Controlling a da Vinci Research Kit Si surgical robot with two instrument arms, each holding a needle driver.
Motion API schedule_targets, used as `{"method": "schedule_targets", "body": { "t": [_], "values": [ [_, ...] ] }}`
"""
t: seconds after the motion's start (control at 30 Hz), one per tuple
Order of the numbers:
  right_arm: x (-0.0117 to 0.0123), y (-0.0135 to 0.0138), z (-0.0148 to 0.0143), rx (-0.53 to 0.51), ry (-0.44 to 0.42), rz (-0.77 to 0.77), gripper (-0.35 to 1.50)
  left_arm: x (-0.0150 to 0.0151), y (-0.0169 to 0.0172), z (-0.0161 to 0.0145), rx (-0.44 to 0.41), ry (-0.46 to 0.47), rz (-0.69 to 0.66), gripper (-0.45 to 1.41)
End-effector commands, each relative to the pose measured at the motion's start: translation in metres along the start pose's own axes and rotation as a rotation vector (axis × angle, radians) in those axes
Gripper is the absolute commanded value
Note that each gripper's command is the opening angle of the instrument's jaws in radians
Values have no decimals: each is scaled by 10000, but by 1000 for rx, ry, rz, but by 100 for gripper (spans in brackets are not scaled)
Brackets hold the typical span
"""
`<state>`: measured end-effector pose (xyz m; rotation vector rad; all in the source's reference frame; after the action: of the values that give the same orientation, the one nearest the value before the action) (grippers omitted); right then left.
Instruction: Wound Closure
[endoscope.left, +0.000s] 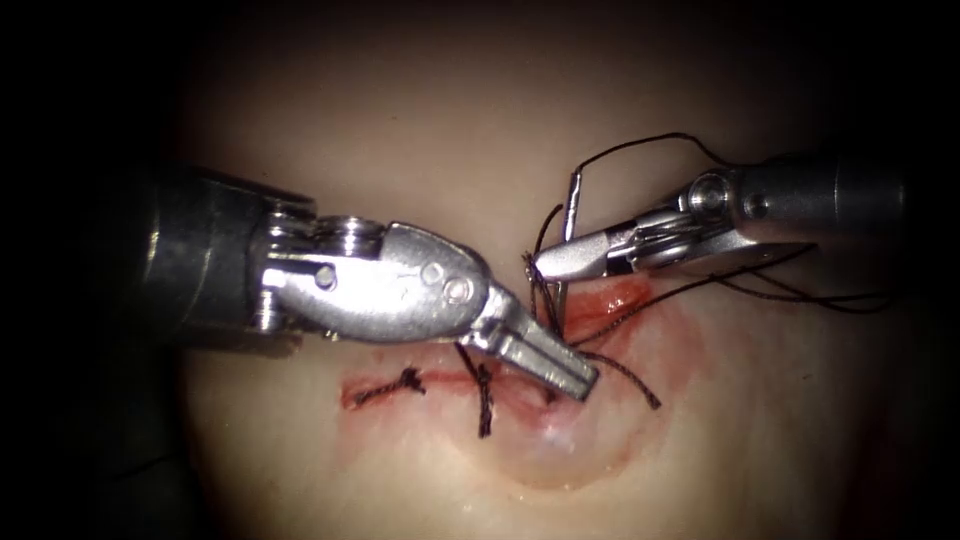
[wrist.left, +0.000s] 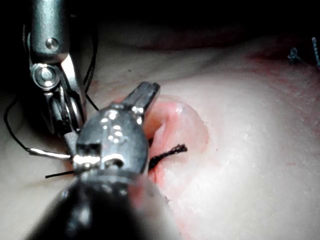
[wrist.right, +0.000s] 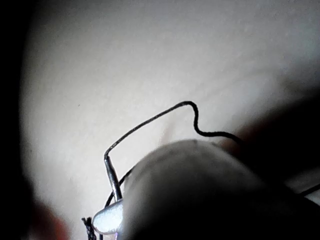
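The tissue (endoscope.left: 480, 120) has a reddened cut (endoscope.left: 450, 380) running across it. My right tool (endoscope.left: 542, 265) is shut on the curved needle (endoscope.left: 572, 205) near the middle of its curve. The needle's thread end points up and the rest runs down toward the cut, outside the tissue. Black thread (endoscope.left: 640, 140) loops from that end over the right tool. My left tool (endoscope.left: 580, 382) lies with its jaws shut, its tip resting on the cut with nothing seen in it. The right wrist view shows the needle (wrist.right: 114, 181) and thread (wrist.right: 165, 114). The left wrist view shows the left tool (wrist.left: 145, 97).
Two dark stitches sit on the cut, a knot (endoscope.left: 402, 383) at its left end and another (endoscope.left: 485, 385) with loose ends beside the left tool. Red fluid (endoscope.left: 620, 295) stains the cut's right end. A frayed thread end (wrist.left: 170, 150) lies by the raised tissue lip.
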<state>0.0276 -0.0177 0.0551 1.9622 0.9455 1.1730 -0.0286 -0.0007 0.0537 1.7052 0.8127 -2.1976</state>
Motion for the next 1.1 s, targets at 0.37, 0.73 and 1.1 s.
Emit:
{"method": "schedule_targets", "body": {
  "t": [0.37,0.73,1.1],
  "values": [
    [5,4,6,0,-3,3,-35,6,22,24,-126,65,9,-8],
    [2,6,7,-1,-4,8,-35,-1,27,31,-163,59,-4,24],
    [0,7,7,-1,-5,13,-35,0,22,29,-129,60,-18,29]
  ]
}}
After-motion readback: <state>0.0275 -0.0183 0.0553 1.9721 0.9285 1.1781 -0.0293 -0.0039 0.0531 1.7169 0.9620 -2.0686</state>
